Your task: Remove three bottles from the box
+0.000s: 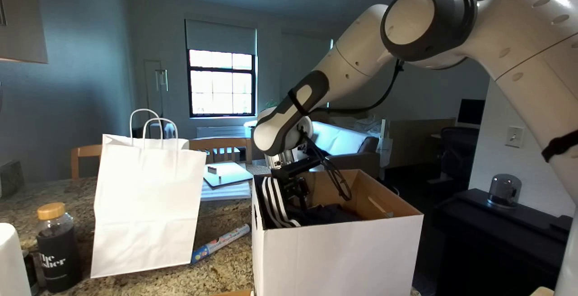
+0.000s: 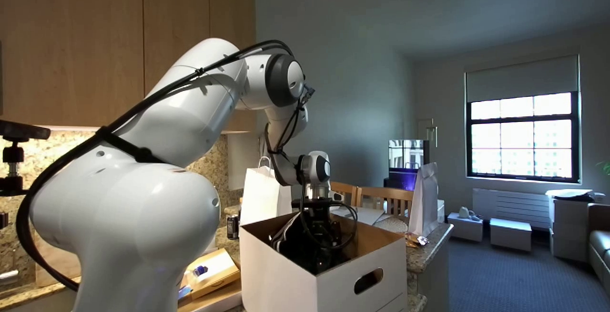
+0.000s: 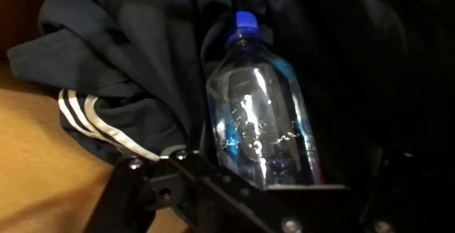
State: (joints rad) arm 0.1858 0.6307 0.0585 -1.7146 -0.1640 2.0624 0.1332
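The bottle (image 3: 263,119) is inside the white cardboard box (image 1: 343,255), among dark cloth (image 3: 135,58) with white stripes. It is clear plastic, with a blue cap and some blue along its sides. The cap end points away from the claw (image 1: 298,196); the lower end is hidden by the claw's black parts. Whether the bottle lies flat or leans on the cloth, I cannot establish.

The claw is down inside the box, jaws spread wide, with the lower portion of the bottle in the space between them. One finger (image 3: 170,185) is plain to see beside the bottle; its counterpart is in deep shadow, so contact on that side cannot be confirmed. In both exterior views the white robot arm (image 2: 190,112) bends over the box, with the claw directed downward.

The box is brown within and has a handle slot cut in one wall. Striped cloth shows against its inner side, up near the rim.

On the granite worktop (image 1: 226,271), a white paper bag (image 1: 146,205) with raised handles stands near the box. A blue patterned tube (image 1: 220,243) lies between the two. On the bag's other side is a dark jar (image 1: 58,260) with a pale lid. In an exterior view, a carton (image 2: 217,276) sits beside the box, bearing a blue item (image 2: 200,270) too small to identify.
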